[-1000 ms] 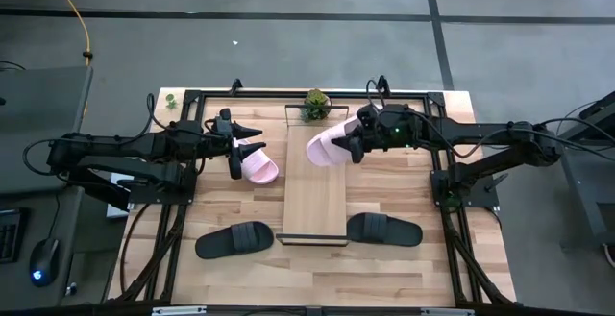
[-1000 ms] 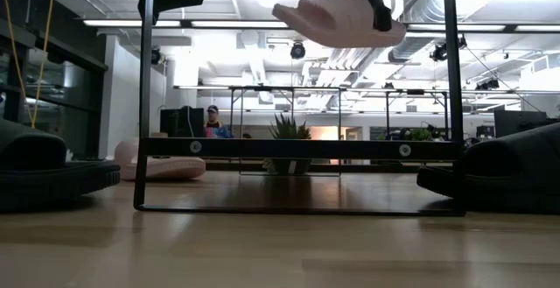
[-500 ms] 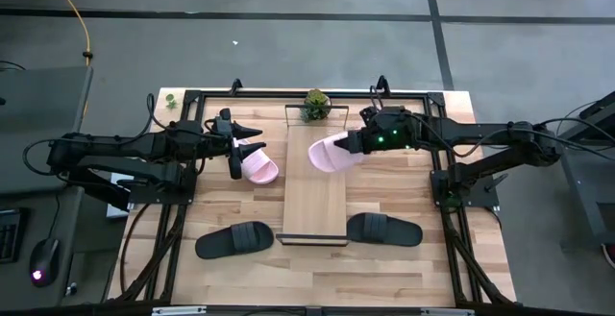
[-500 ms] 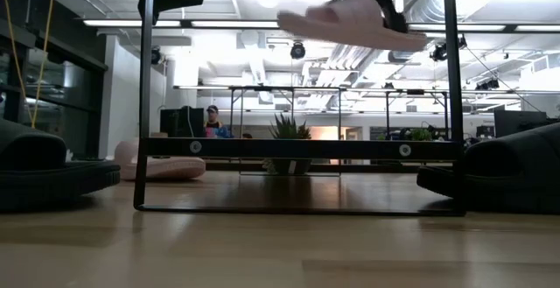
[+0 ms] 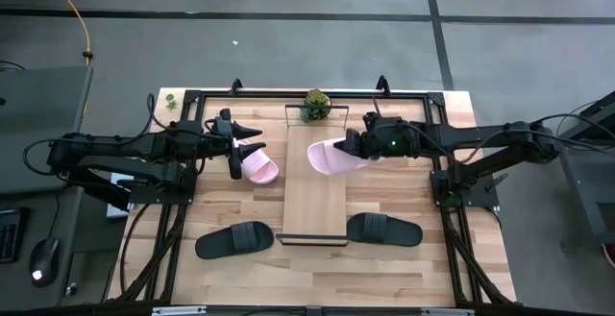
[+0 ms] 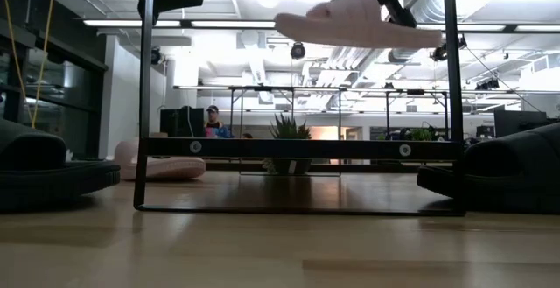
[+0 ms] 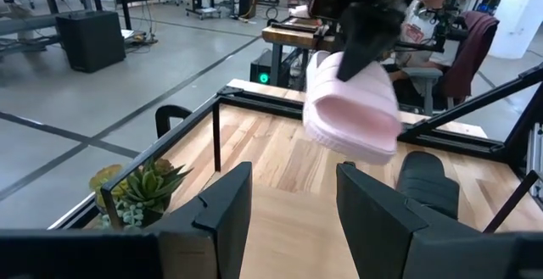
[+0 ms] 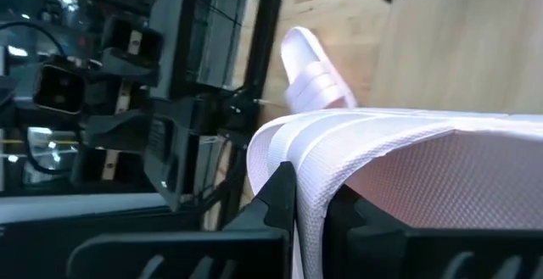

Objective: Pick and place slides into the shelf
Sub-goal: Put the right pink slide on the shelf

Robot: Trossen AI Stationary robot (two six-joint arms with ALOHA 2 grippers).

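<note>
My right gripper [image 5: 354, 147] is shut on a pale pink slide [image 5: 332, 158] and holds it in the air over the far half of the shelf [image 5: 315, 201]; in the low view the slide [image 6: 350, 21] shows high above the shelf's black frame [image 6: 297, 148]. My left gripper [image 5: 254, 138] is open and empty, high above the second pink slide [image 5: 259, 167], which lies sole down on the table left of the shelf. Two black slides [image 5: 233, 239] [image 5: 384, 229] lie sole down on the table at the shelf's near end, one on each side. My right gripper pinches the wide strap of the pink slide at its edge [image 8: 310, 215] between its two fingers [image 8: 276, 196]. It comes roughly level from the table's right side. The slide is lifted clear and lies about level, sole down, over the shelf.
A small potted plant [image 5: 315, 105] stands at the shelf's far end, inside a thin black frame. A black metal frame [image 5: 192, 95] runs round the table's edges. A person [image 6: 213, 120] sits in the room beyond the table.
My right gripper has moved a little toward the table's near edge and has turned, so the pink slide has gone from tilted to about level over the shelf. It stays lifted clear.
</note>
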